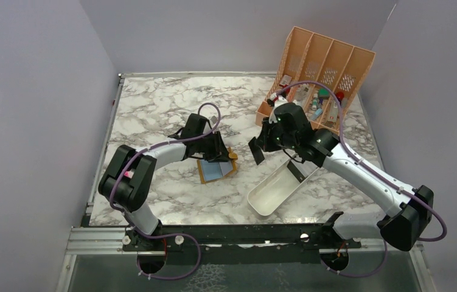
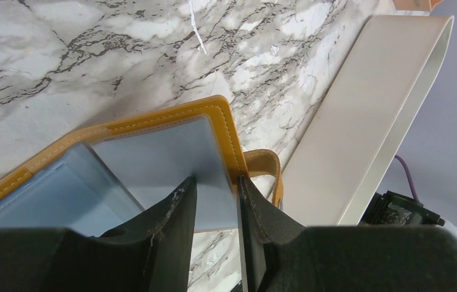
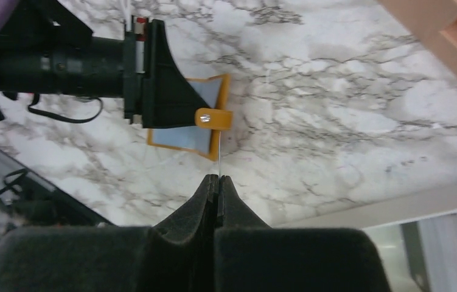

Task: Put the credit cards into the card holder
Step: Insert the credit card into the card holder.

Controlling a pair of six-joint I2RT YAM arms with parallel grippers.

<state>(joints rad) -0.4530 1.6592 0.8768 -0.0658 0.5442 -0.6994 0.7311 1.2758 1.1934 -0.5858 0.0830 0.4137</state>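
The mustard-orange card holder (image 1: 230, 165) lies open on the marble left of centre, with its pale blue-grey lining showing. My left gripper (image 1: 218, 152) is down on it. In the left wrist view its jaws (image 2: 213, 179) stand apart: one finger is over the blue-grey lining (image 2: 159, 152), the other is at the holder's orange rim (image 2: 153, 121) by the strap. My right gripper (image 1: 256, 150) hovers just right of the holder. It is shut (image 3: 218, 177) on a credit card (image 3: 219, 152), seen edge-on as a thin pale line pointing at the snap tab (image 3: 213, 118).
A white oblong tray (image 1: 271, 191) lies right of the holder, under the right arm; it also shows in the left wrist view (image 2: 366, 121). A big peach slotted organiser (image 1: 323, 70) with small items stands at the back right. Grey walls enclose the table.
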